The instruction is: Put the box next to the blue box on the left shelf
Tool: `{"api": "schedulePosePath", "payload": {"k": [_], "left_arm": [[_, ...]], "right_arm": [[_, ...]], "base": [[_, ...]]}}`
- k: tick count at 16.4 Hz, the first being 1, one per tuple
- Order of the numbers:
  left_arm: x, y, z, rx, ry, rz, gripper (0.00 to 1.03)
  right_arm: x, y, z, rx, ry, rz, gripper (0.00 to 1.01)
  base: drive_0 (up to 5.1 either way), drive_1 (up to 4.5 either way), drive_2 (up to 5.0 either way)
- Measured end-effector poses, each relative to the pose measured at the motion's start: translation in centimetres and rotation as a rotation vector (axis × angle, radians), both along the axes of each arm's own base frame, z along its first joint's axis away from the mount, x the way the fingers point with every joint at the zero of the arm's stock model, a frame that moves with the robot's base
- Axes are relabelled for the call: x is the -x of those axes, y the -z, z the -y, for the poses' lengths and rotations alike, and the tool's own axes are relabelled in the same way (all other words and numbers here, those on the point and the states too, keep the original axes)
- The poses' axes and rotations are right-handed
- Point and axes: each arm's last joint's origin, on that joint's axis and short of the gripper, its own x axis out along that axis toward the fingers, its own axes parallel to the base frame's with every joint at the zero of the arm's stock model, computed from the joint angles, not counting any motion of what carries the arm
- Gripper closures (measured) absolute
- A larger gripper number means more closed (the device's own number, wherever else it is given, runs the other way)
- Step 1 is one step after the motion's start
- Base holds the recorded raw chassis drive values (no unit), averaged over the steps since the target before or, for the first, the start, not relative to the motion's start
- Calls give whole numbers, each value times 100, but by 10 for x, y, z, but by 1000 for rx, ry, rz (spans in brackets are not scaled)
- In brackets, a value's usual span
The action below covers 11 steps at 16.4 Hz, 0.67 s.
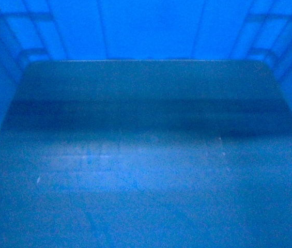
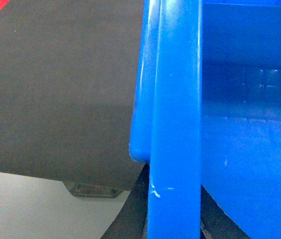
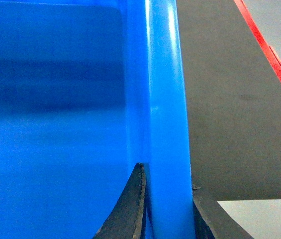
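Blue plastic crate (image 1: 146, 155) held up close under the head camera, filling that view; empty, glossy floor. Right gripper (image 3: 167, 214) clamped across the crate's rolled rim (image 3: 166, 99): one dark finger (image 3: 130, 209) inside the wall, the other outside. Left gripper (image 2: 172, 219) low in frame, dark parts either side of the opposite rim (image 2: 175, 99); looks clamped but can't tell for sure. Roller shelf and second blue box not in view. Likely rigid, light when empty, bulky. Slick plastic, so slip at the fingers is possible. Rim mid-span on both long sides looks like the sound hold; keep level. Grey floor (image 3: 230, 124) with red line (image 3: 272, 59) below.
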Motion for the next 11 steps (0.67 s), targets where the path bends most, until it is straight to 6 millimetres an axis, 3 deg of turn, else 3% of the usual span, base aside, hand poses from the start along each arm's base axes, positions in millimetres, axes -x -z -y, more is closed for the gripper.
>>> {"api": "schedulePosePath", "payload": {"k": [11], "left_arm": [[-1, 5, 1, 2, 0, -22, 95]], "right_arm": [[0, 5, 0, 15, 2, -21, 89]], "base": [[-19, -19, -19]]}}
